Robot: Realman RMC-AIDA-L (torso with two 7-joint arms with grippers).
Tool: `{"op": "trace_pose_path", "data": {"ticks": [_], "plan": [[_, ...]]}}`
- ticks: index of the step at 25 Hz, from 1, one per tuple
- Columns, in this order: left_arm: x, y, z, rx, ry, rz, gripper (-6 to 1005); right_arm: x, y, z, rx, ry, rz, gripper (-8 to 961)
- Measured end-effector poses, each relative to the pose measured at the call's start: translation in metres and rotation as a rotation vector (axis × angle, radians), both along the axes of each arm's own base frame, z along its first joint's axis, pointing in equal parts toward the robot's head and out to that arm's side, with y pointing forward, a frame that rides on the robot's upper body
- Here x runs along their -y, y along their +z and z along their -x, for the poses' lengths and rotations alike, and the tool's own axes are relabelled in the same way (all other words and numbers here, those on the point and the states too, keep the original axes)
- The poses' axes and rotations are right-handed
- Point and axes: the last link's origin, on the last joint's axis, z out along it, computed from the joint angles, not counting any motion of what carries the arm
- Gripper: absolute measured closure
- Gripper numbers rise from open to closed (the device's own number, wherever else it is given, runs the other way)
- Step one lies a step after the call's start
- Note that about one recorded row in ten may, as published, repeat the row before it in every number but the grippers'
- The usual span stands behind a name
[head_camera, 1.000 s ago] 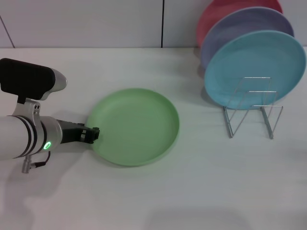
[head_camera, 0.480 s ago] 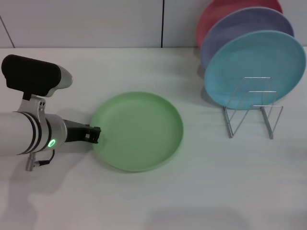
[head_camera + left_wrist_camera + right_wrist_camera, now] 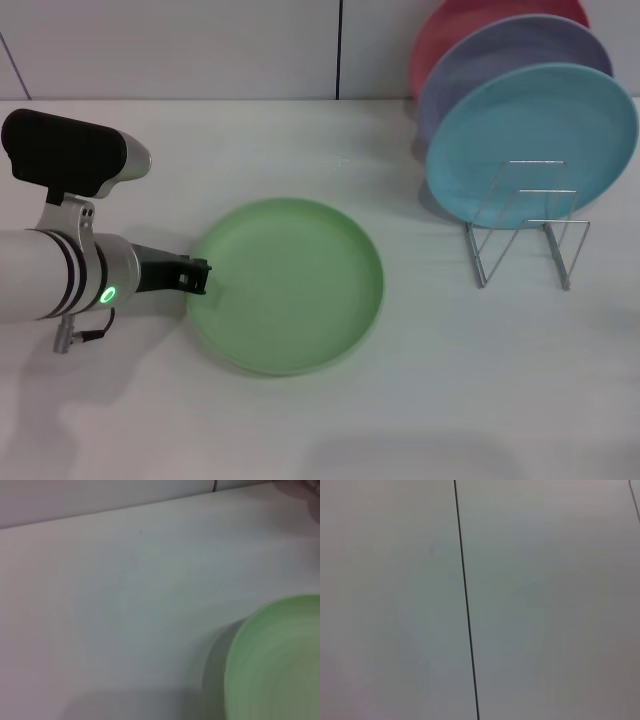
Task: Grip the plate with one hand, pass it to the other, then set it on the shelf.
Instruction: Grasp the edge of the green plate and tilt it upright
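While the left gripper (image 3: 200, 277) has its fingers closed on the green plate's (image 3: 290, 285) near-left rim, the plate tilts above the desk (image 3: 420, 400).

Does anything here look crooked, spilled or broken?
Nothing spilled or broken. The round light green plastic plate sits alone on the white table, gripped at its rim by the left gripper, while three plates stand in the silver wire rack.

Light green plate (image 3: 290, 285) sits slightly tilted; wire shelf (image 3: 527, 235) well apart.
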Motion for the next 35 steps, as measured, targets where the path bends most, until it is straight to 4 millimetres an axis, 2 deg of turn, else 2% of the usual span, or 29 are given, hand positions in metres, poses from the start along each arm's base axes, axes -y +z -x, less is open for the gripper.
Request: {"op": "trace_pose_path", "data": {"ticks": [12,15,19,23,26,27,28,32,35], "plan": [[-0.003,0.011,-0.015,0.011,-0.058,-0.031,934,0.009,0.020,0.021,0.011,0.194,-0.102,193],[-0.003,0.015,-0.020,0.010,-0.084,-0.038,937,0.006,0.026,0.032,0.039,0.279,-0.122,194],[-0.004,0.020,-0.027,0.013,-0.111,-0.050,946,-0.005,0.045,0.051,0.050,0.458,-0.153,194],[-0.004,0.024,-0.033,0.014,-0.138,-0.055,959,-0.036,0.078,0.073,0.011,0.690,-0.067,194],[-0.004,0.026,-0.037,0.015,-0.149,-0.056,962,-0.075,0.101,0.102,0.020,0.794,0.068,194],[-0.004,0.027,-0.040,0.017,-0.158,-0.059,963,-0.103,0.111,0.126,0.027,0.817,0.178,194],[-0.004,0.027,-0.040,0.017,-0.158,-0.059,963,-0.103,0.111,0.126,0.027,0.817,0.178,194],[-0.006,0.031,-0.050,0.024,-0.186,-0.073,963,-0.149,0.126,0.184,0.028,0.792,0.441,194],[-0.008,0.036,-0.056,0.027,-0.206,-0.087,963,-0.171,0.134,0.233,0.044,0.666,0.668,194]]}}
